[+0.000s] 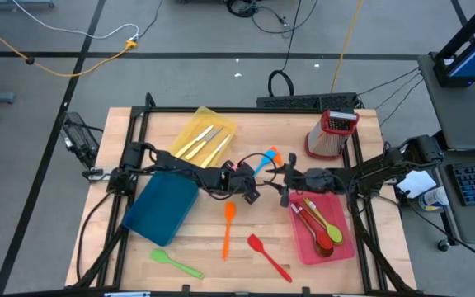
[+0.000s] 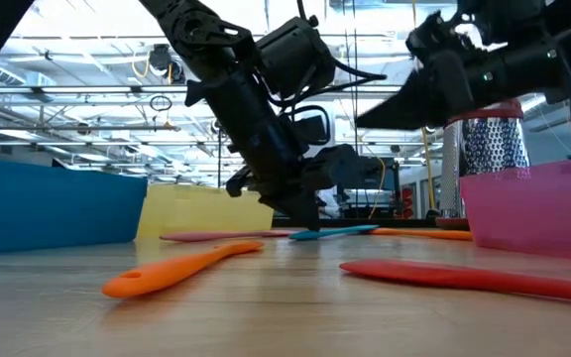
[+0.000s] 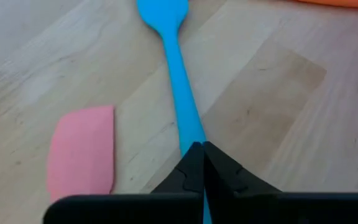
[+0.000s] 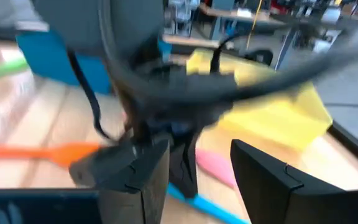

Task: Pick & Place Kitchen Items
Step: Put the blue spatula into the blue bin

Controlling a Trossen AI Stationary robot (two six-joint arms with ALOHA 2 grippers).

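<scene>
Grater (image 1: 331, 132) stands behind right tray (image 1: 340, 247) holding spoons (image 1: 320, 224); knives (image 1: 204, 142) lie in rear tray (image 1: 186, 130); spatula (image 1: 269, 256) lies on surface (image 1: 213, 256).

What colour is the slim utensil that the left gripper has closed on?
Light blue: the slim silicone spoon pinched by the left gripper, clearest in the left wrist view.

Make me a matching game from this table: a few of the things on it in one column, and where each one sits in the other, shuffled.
Things:
1. blue spatula
2. cream-handled knives
3. green spatula
4. box grater

Places or states:
A. lying in the yellow tray
B. standing upright at the table's far right
C. handle pinched in the left gripper, which is shut on it
D. lying loose on the wood near the front edge, by the blue tray

Pairs: 1-C, 2-A, 3-D, 4-B
</scene>
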